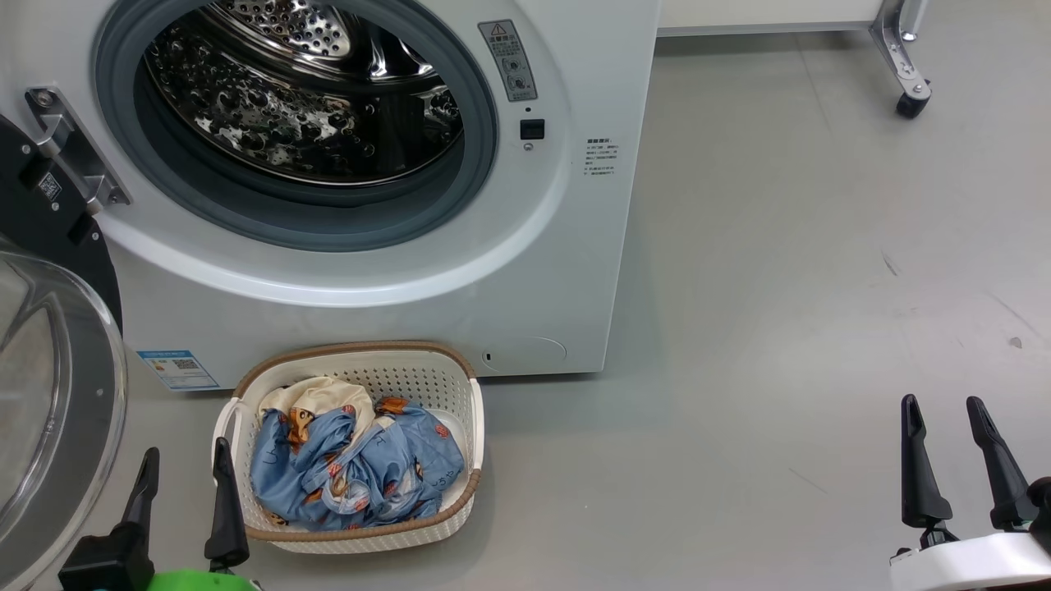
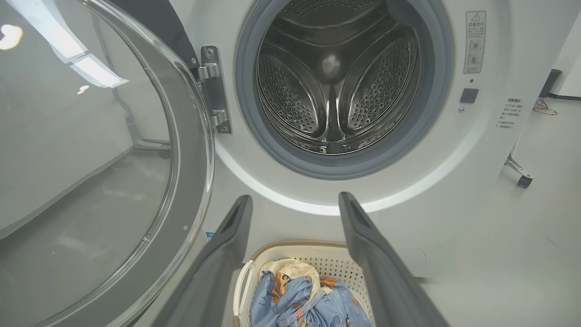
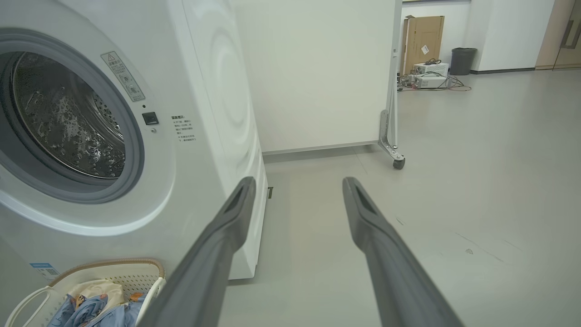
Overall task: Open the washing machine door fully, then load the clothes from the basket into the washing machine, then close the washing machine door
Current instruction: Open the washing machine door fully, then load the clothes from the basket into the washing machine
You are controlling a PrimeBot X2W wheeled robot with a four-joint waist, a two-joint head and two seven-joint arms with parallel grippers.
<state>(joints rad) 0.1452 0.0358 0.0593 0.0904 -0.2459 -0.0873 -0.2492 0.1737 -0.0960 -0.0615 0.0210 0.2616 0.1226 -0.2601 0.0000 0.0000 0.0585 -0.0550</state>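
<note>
Head view: clothes (image 1: 353,468) heaped in basket (image 1: 427,382) at 7 o'clock. Likely soft, light, floppy; I'd pinch the top blue fold. Left gripper (image 1: 185,450) and right gripper (image 1: 942,402): fingers apart, both empty.

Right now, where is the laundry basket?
Head view, lower left: the basket sits on the floor in front of the washer, just right of the left tool.

Pale grey floor (image 3: 476,190), faintly scuffed, spreads ahead and to the right of the right end effector (image 3: 298,181). Straight ahead stands a white partition (image 3: 317,68) on a castor (image 3: 398,162). Beyond it, further right, are a cardboard box (image 3: 424,41), a dark bin (image 3: 463,60), white equipment (image 3: 429,81) with loose cables, and a wooden door (image 3: 558,34).
</note>
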